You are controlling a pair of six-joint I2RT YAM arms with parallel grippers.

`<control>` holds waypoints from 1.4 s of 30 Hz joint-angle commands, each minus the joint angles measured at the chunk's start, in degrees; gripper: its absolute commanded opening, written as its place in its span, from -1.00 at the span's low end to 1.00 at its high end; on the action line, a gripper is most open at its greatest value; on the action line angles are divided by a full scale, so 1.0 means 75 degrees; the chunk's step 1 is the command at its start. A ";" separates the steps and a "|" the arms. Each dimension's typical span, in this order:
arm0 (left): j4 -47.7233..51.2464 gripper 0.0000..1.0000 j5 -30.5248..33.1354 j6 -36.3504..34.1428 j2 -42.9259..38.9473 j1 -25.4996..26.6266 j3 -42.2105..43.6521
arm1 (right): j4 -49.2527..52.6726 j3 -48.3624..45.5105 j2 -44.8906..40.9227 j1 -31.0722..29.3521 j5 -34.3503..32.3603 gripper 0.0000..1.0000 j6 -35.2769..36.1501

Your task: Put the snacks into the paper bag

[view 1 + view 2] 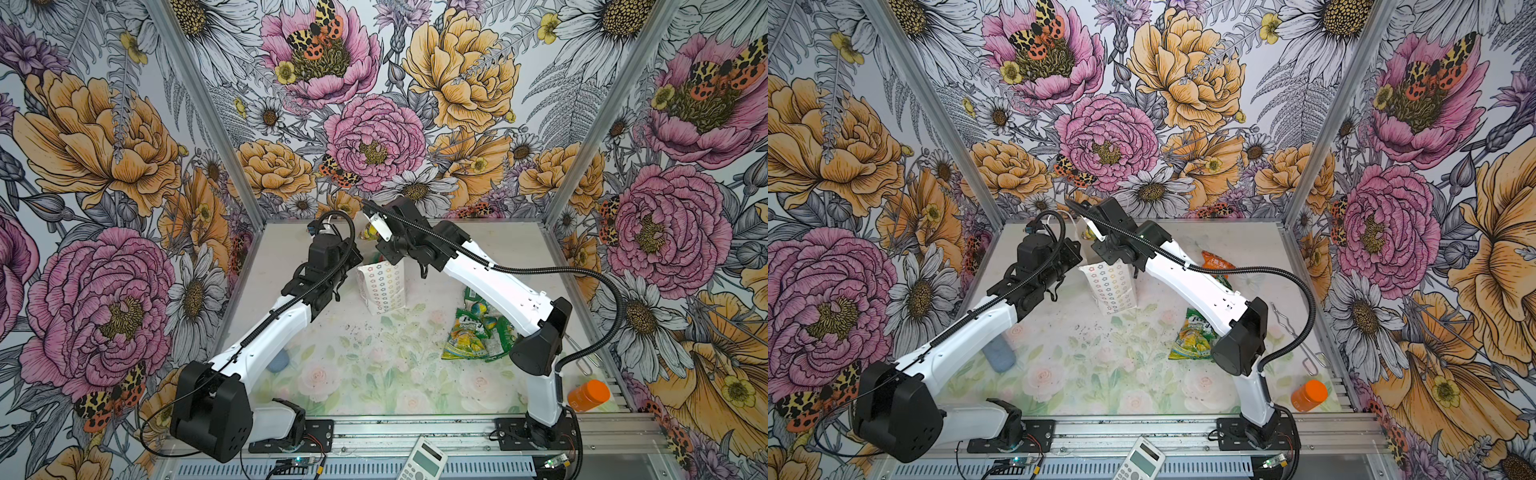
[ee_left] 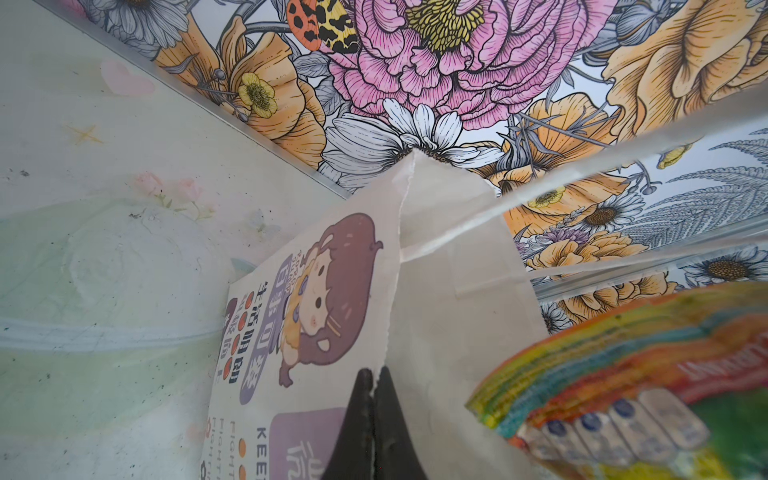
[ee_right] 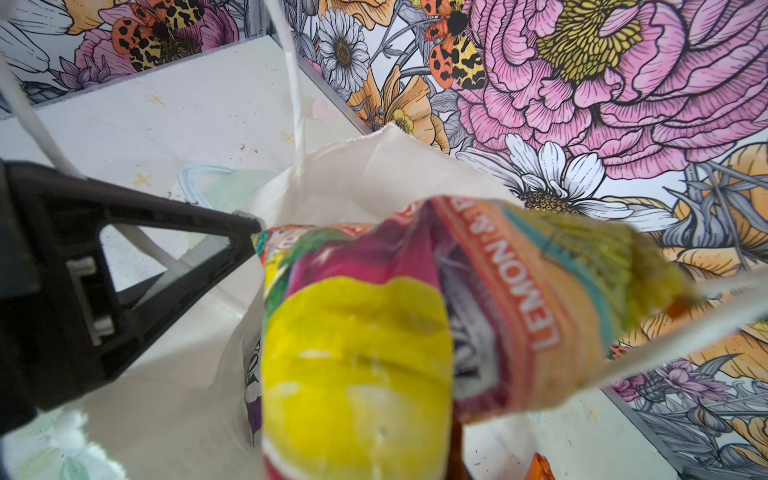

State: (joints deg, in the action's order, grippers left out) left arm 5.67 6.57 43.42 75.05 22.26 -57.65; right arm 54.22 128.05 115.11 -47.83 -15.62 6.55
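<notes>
Right wrist view: the right tool (image 1: pixel 373 229) grips a lemon packet (image 3: pixel 357 332), its long axis pointing down toward the mouth of the paper bag (image 3: pixel 374 166), whose rim the left tool (image 3: pixel 253 226) pinches.

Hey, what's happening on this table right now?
The left gripper is pinching the rim of the paper bag, holding it upright. The right gripper holds a yellow lemon snack packet at the bag's mouth, not yet let go. More snacks, green-yellow packets and an orange packet, lie on the table by the right arm.
</notes>
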 commanded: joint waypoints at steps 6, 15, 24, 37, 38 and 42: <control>-0.0119 -1.00 0.0039 0.0023 0.0049 0.0038 -0.0123 | 0.0101 0.0456 0.0405 -0.0032 0.0164 -0.52 0.0041; -0.0125 -1.00 0.0039 0.0012 0.0037 0.0043 -0.0130 | 0.0107 0.0998 0.0490 -0.0021 0.0161 -0.51 -0.0017; -0.0146 -1.00 0.0016 0.0016 0.0037 0.0058 -0.0130 | 0.0107 0.1893 0.1089 0.0122 0.0077 -0.51 -0.0219; -0.0135 -1.00 0.0094 0.0010 0.0002 0.0055 -0.0130 | 0.0273 0.1673 0.1226 0.0202 -0.0514 -0.51 -0.0131; -0.0124 -1.00 0.0094 0.0011 0.0013 0.0044 -0.0130 | 0.0319 0.1648 0.1201 0.0202 -0.0488 -0.50 -0.0114; -0.0142 -1.00 0.0113 0.0012 0.0013 0.0035 -0.0129 | 0.0701 0.1607 0.1161 0.0199 -0.0215 -0.47 -0.0020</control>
State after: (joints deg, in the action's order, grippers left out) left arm 5.65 6.59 43.42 75.11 22.37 -57.65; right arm 58.57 140.09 125.60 -46.52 -17.74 5.67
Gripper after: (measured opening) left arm 0.049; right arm 0.285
